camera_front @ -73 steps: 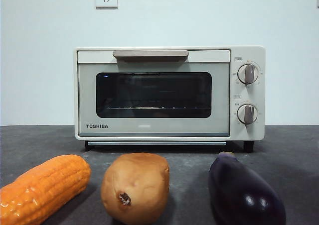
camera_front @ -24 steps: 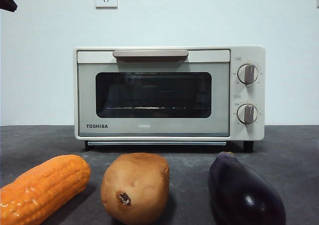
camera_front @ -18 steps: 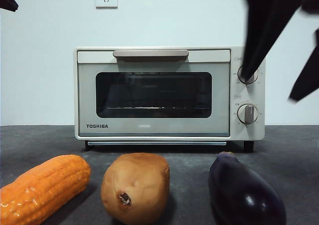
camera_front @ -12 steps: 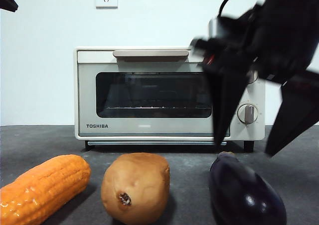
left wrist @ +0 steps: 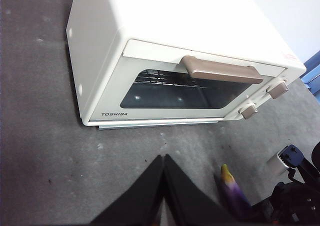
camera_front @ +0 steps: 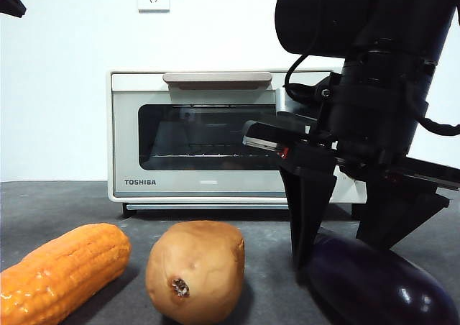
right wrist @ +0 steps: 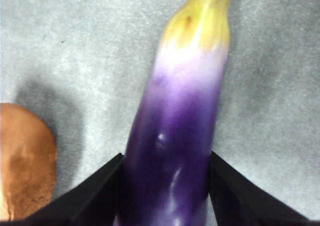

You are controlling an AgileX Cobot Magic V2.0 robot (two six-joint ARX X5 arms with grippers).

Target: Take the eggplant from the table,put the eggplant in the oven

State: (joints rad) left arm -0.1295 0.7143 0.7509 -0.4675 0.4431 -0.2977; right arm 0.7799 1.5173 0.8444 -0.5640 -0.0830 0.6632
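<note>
Straddling eggplant (right wrist: 172, 151) on table (camera_front: 72, 203), right tool (camera_front: 345, 242) jaws flanking it

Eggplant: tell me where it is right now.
The eggplant lies on the table at the front view's lower right, beside the potato and in front of the oven, with the right gripper straddling it, one jaw on each side.

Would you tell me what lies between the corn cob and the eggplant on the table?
The potato lies between the corn cob and the eggplant, apart from both; the front view shows it.
</note>
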